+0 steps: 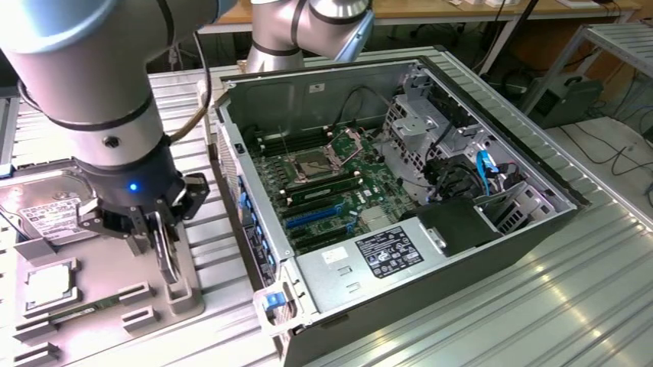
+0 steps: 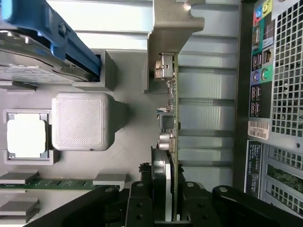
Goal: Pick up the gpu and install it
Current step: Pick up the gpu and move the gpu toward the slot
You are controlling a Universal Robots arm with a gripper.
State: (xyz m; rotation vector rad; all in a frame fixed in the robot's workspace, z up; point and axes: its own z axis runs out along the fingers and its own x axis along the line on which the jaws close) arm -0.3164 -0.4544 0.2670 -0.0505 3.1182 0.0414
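The gpu (image 1: 167, 258) stands on edge at the right end of the grey fixture tray (image 1: 102, 275), left of the open computer case in the exterior view. My gripper (image 1: 158, 243) hangs straight down over it. In the wrist view the gpu (image 2: 173, 118) is seen edge-on: a thin green board with small silver parts and a black block on one face. Its far end carries a bare metal bracket (image 2: 173, 23). My gripper (image 2: 165, 210) is shut on the card, with one black finger (image 2: 139, 203) on each face. Whether the card has left its slot I cannot tell.
The open computer case (image 1: 479, 130) lies on its side to the exterior view's right, with its motherboard (image 1: 326, 191) exposed and its rear port panel (image 2: 274, 94) close beside the card. The tray also holds a silver hard drive (image 1: 51, 214), a processor (image 2: 26, 135) and a memory stick (image 2: 47, 183).
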